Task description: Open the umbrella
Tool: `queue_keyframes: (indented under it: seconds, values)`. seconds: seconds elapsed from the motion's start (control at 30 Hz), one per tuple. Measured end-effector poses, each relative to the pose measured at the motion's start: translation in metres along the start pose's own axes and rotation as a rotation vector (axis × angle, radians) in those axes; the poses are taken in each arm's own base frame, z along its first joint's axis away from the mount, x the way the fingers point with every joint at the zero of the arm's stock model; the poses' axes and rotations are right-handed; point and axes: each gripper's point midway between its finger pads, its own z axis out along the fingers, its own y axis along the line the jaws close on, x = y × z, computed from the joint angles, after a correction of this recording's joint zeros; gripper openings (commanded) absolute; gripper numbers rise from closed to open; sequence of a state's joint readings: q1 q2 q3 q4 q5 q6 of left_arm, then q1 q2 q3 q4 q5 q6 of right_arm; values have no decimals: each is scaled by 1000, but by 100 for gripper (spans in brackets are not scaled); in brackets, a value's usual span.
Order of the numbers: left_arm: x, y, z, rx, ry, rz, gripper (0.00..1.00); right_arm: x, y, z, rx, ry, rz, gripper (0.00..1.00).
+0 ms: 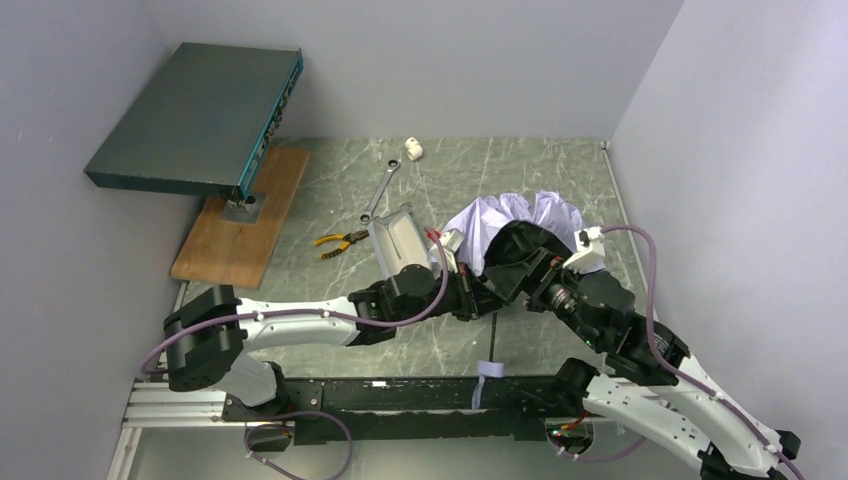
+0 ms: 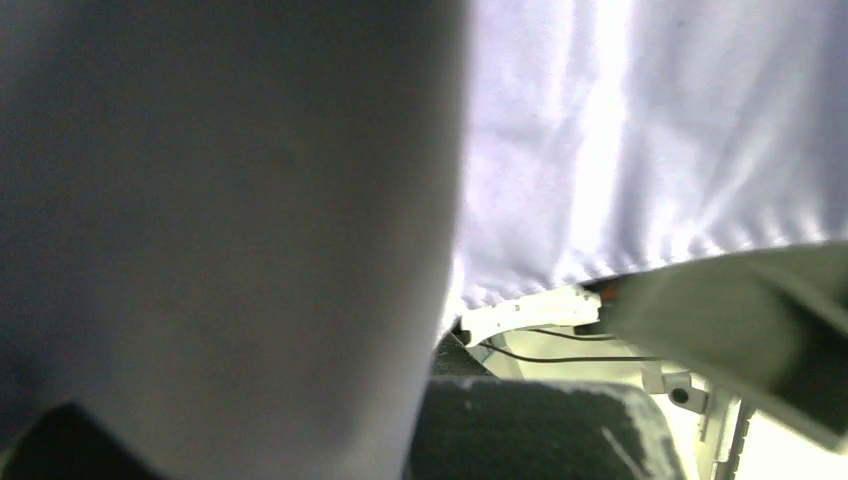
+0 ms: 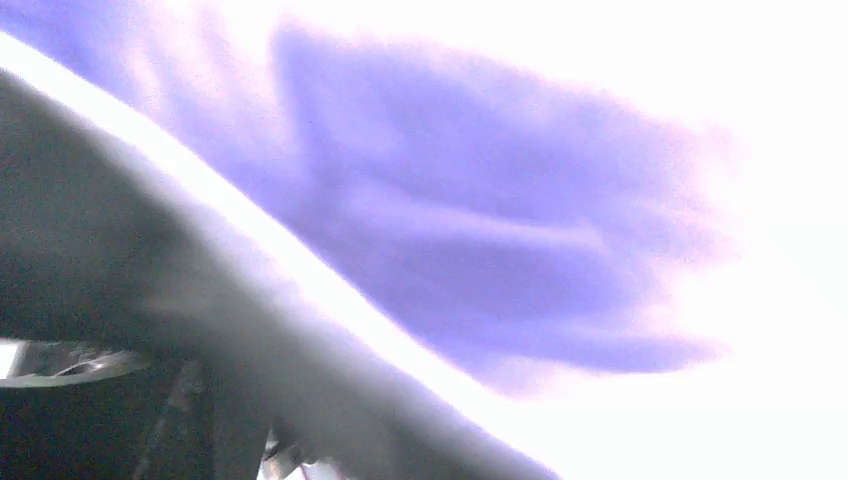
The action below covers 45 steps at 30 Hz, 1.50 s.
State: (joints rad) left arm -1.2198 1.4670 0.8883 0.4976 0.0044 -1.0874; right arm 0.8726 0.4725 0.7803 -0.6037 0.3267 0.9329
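The umbrella (image 1: 520,215) lies right of the table's middle, and its pale lilac-white canopy is bunched and partly spread. Its shaft and handle stick out from under the two arms. My left gripper (image 1: 480,290) reaches in from the left to the canopy's near edge. My right gripper (image 1: 522,262) comes in from the right, pressed against the canopy. The fingers of both are hidden in the top view. The left wrist view shows canopy fabric (image 2: 640,150) beside a large blurred grey shape. The right wrist view is filled with blurred lilac fabric (image 3: 480,220).
The open grey case (image 1: 397,238) with pale lining lies just left of the umbrella. Yellow-handled pliers (image 1: 340,243), a wrench (image 1: 380,190) and a small white part (image 1: 412,150) lie behind. A wooden board (image 1: 240,215) holds a dark teal box (image 1: 200,120) at the left. Walls are close on both sides.
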Motion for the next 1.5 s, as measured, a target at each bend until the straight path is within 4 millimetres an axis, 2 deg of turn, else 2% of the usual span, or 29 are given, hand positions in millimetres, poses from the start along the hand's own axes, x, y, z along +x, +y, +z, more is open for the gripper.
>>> queue_keyframes:
  seconds: [0.1,0.2,0.37,0.5,0.67,0.97,1.0,1.1,1.3,1.5]
  values:
    - [7,18,-4,-24,13,-19,0,-11,5,-12,-30,-30,-24,98]
    - [9,26,-7,-34,19,-39,0,-22,7,-25,-51,-67,-28,83]
    - [0,4,-7,62,-3,-59,0,-28,7,-34,-74,-94,-29,66]
    - [-11,-16,-7,138,-22,-75,0,-19,8,-27,-92,-73,-36,47]
    - [-24,-38,-7,205,-43,-91,0,-13,10,-19,-105,-57,-39,36]
    - [-27,-44,-7,227,-42,-92,0,-18,24,-7,-129,-76,-28,21]
    - [-27,-44,-7,227,-42,-92,0,-18,24,-6,-127,-78,-29,18]
    - [-28,-45,-6,224,-38,-97,0,-22,22,-5,-111,-96,-30,0]
    - [-34,-47,-5,222,-49,-113,0,-32,20,-2,-84,-152,-6,0]
    - [-43,-39,1,144,-101,-107,0,-43,11,10,-14,-225,14,0]
